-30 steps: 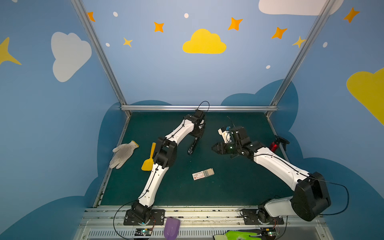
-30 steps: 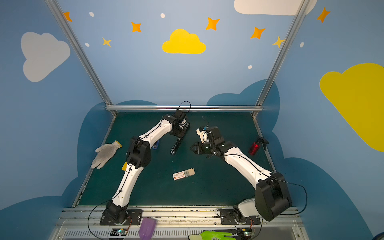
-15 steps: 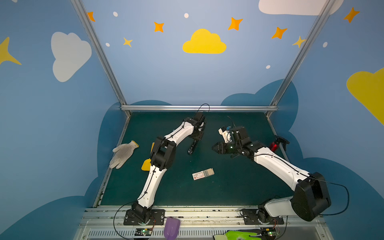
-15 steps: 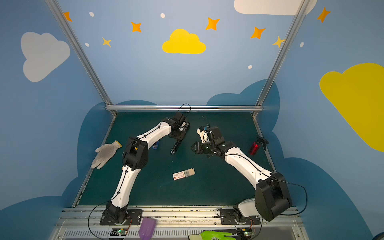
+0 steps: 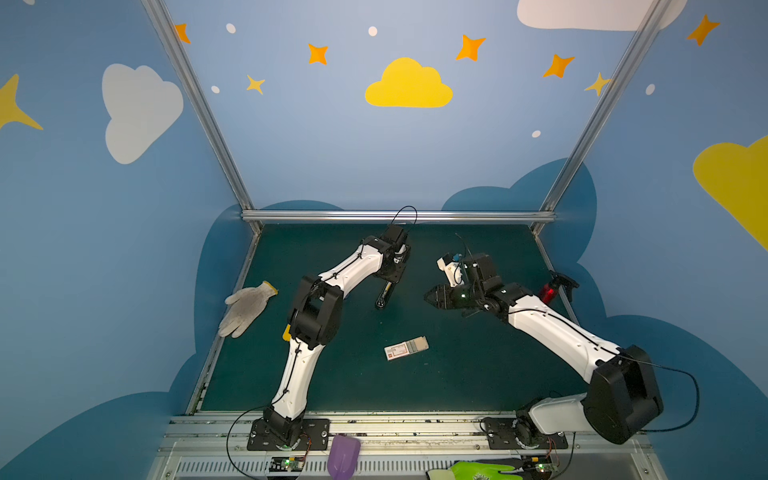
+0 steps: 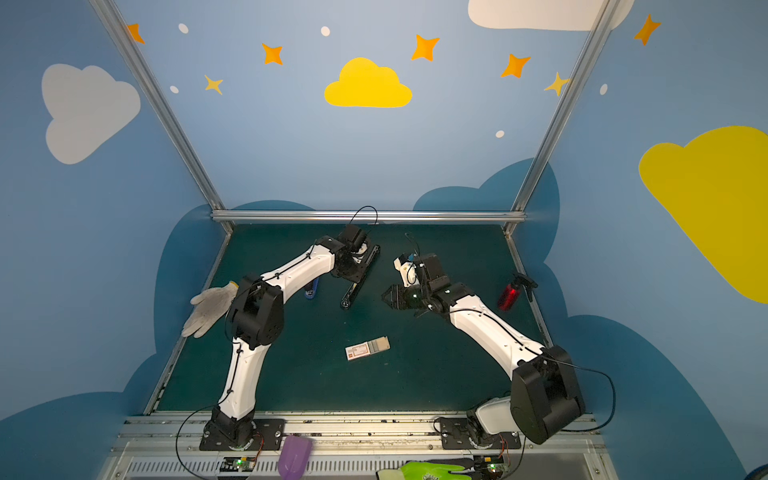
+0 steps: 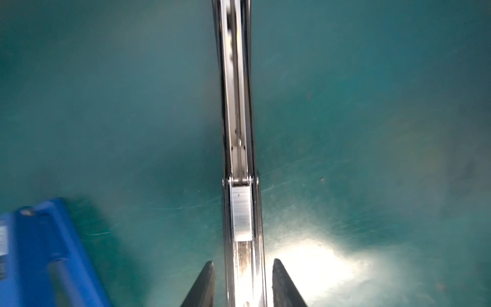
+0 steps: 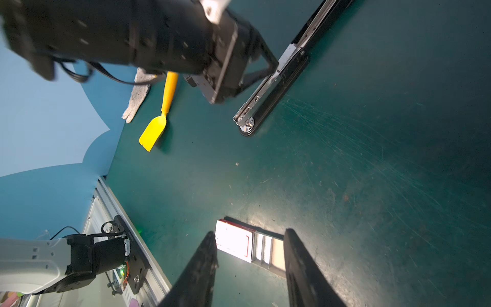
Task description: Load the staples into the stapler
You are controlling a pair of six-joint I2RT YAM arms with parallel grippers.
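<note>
The black stapler (image 5: 384, 294) (image 6: 356, 284) lies opened out flat on the green mat at the back centre. Along its metal channel (image 7: 236, 106) lies a short silvery strip of staples (image 7: 240, 212). My left gripper (image 7: 243, 261) (image 5: 390, 277) is open and straddles the channel, with a small gap showing on each side. The white staples box (image 5: 406, 348) (image 6: 368, 348) (image 8: 233, 244) with a red mark lies slid open mid-mat, with grey staple rows (image 8: 263, 251) showing in its tray. My right gripper (image 8: 250, 232) (image 5: 430, 297) hangs open and empty well above the mat, to the right of the stapler.
A white glove (image 5: 245, 307) hangs over the left edge. A yellow scoop (image 8: 156, 127) lies near it, mostly hidden by my left arm in both top views. A blue object (image 6: 311, 289) (image 7: 39, 252) sits left of the stapler, and a red spray bottle (image 5: 548, 291) at the right edge.
My left gripper's jaws have spread apart at the stapler, and the left elbow has swung left over the yellow scoop. The right arm has not moved.
</note>
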